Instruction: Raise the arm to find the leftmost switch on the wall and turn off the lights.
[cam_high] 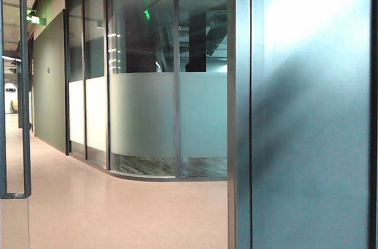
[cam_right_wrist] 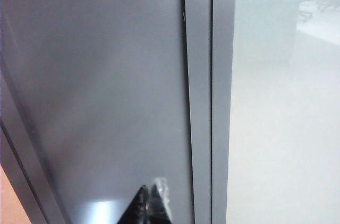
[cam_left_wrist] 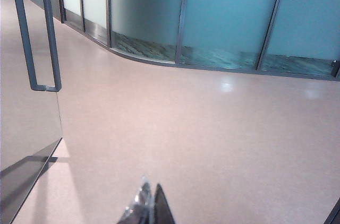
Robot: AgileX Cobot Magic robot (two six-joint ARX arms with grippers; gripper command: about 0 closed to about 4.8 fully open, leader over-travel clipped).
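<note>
We're searching: left gripper closed over pink floor, right gripper closed facing grey metal wall panel; switch unseen, needs raising.

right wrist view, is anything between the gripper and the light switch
No switch shows in any view, so this can't be judged. The right gripper, fingers together, faces a bare grey panel; the left gripper, also closed, points at the floor.

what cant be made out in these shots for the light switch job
- Switch: in none of the three views, so its place cannot be told.
- Left end effector: cut off by the left wrist view's edge; only close-set tips show over the floor.
- Right end effector: likewise cut off, tips together near a grey panel.
- Both arms: outside the exterior view.
- Behind the frosted glass: blurred.
</note>
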